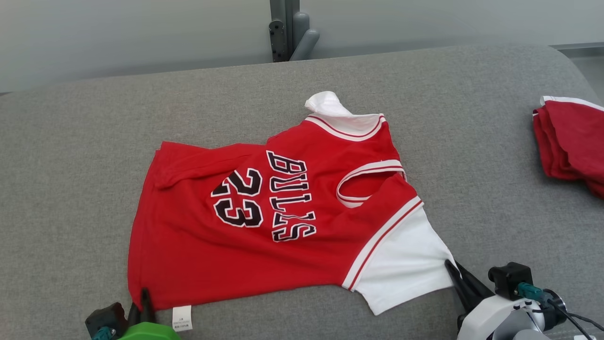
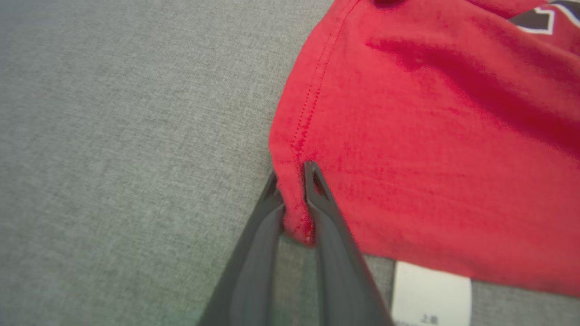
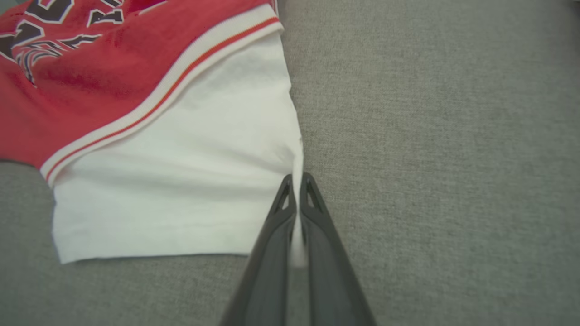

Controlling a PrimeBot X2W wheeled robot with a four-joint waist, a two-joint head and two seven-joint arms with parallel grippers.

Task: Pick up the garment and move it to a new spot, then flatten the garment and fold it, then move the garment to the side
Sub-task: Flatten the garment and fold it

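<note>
I have the jersey lying mostly flat in the middle of the gray tabletop, front up. Its hem is toward the robot's left and its collar toward the right, so the "BULLS 23" print runs sideways in the head view. The far hem corner is folded over on itself, and the far white sleeve is bunched up beyond the collar.

My left claw is at the near hem corner. It is narrow, with a gathered bit of red hem pinched between its two fingers. The white label sticks out from under the near edge onto the tabletop, just beside that claw.

My right claw is at the near sleeve. It is closed tight on the sleeve's outer edge, with a thin fold of white cloth running down between the fingers. The cloth puckers toward the tips.

A pile of red cloth with white trim sits at the right edge, well apart from the jersey. A gray post stands beyond the far edge.
</note>
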